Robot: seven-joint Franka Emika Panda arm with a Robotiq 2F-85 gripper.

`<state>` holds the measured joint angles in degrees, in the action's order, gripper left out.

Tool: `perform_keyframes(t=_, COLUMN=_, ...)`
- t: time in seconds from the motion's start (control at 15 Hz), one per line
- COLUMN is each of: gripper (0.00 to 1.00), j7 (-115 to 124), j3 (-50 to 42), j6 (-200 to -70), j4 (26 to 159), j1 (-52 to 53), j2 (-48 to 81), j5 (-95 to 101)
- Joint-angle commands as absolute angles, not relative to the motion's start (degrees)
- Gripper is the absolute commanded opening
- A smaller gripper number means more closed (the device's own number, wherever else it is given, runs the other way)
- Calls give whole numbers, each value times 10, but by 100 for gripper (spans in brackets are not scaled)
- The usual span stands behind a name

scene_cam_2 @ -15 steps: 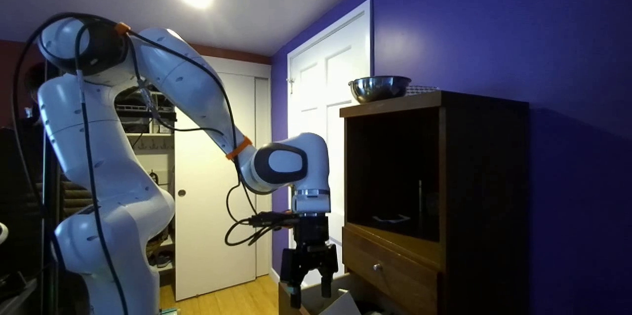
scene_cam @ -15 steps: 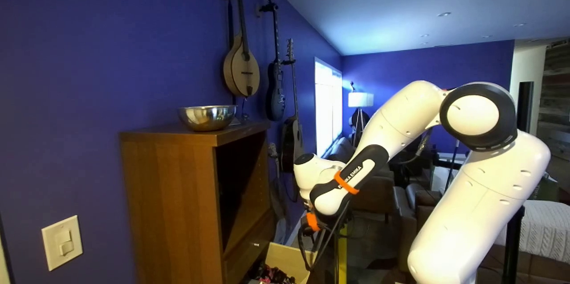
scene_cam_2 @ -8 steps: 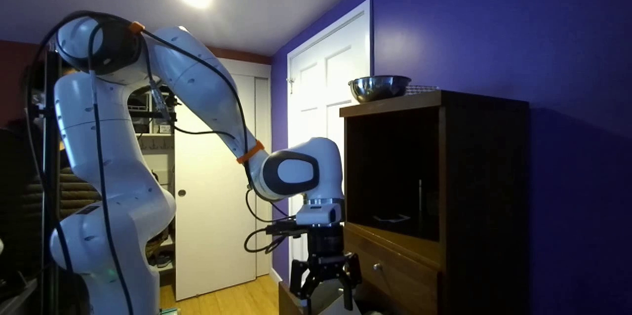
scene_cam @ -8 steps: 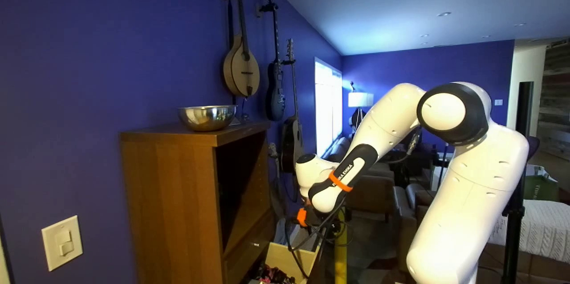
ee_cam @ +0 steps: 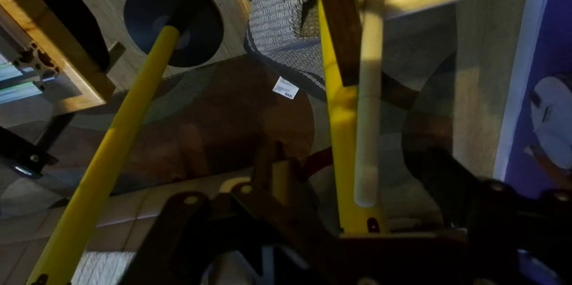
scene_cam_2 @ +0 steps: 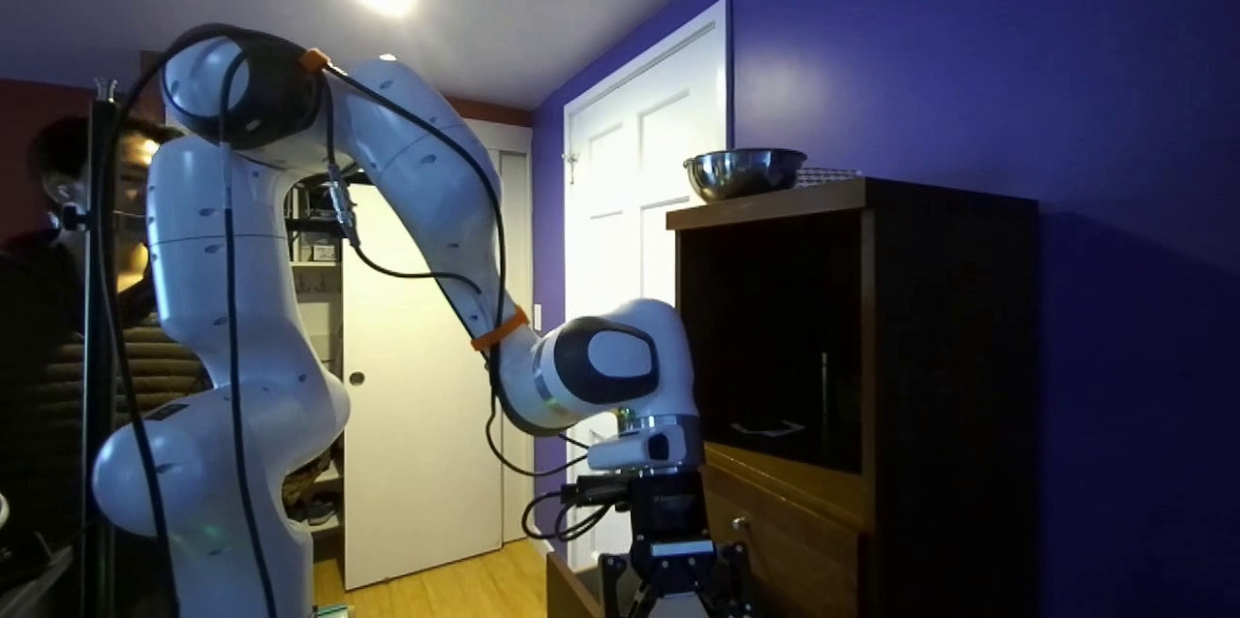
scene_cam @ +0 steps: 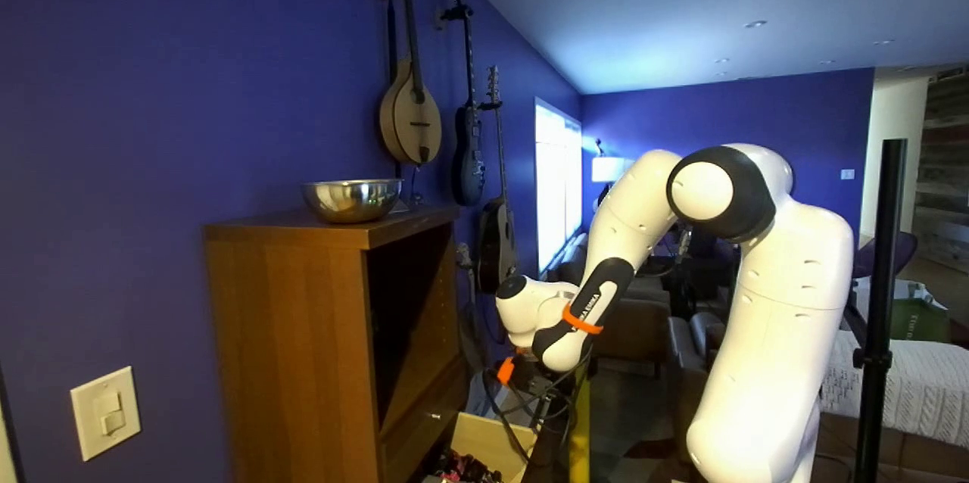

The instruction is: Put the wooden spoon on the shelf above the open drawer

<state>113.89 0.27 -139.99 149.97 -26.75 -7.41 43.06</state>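
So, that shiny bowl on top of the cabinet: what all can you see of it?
The metal bowl looks smooth, silvery and reflective, like steel. It is round, with a wide mouth, a thin rim and sides curving in toward a narrower base. It stands upright on top of the brown wooden cabinet. In an exterior view, a pale patterned item shows beside it; I can't tell whether they touch. Nor can I tell whether it holds anything.
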Motion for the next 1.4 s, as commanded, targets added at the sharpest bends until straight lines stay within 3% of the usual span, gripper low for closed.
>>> perform_keyframes(t=0.0, gripper=59, j7=1226, j3=-35, j6=-1390, j4=1462, j1=-220, j2=-22, j5=492)
perform_keyframes(t=0.07, gripper=47, j7=1239, j3=-43, j6=-1388, j4=1455, j1=-209, j2=-14, j5=501)
perform_keyframes(t=0.53, gripper=1, j7=1262, j3=-89, j6=-1364, j4=1438, j1=-157, j2=10, j5=542)
perform_keyframes(t=1.0, gripper=2, j7=1223, j3=-93, j6=-1340, j4=1479, j1=-142, j2=-136, j5=568)
perform_keyframes(t=1.33, gripper=2, j7=1095, j3=-120, j6=-1347, j4=1481, j1=-146, j2=-247, j5=479)
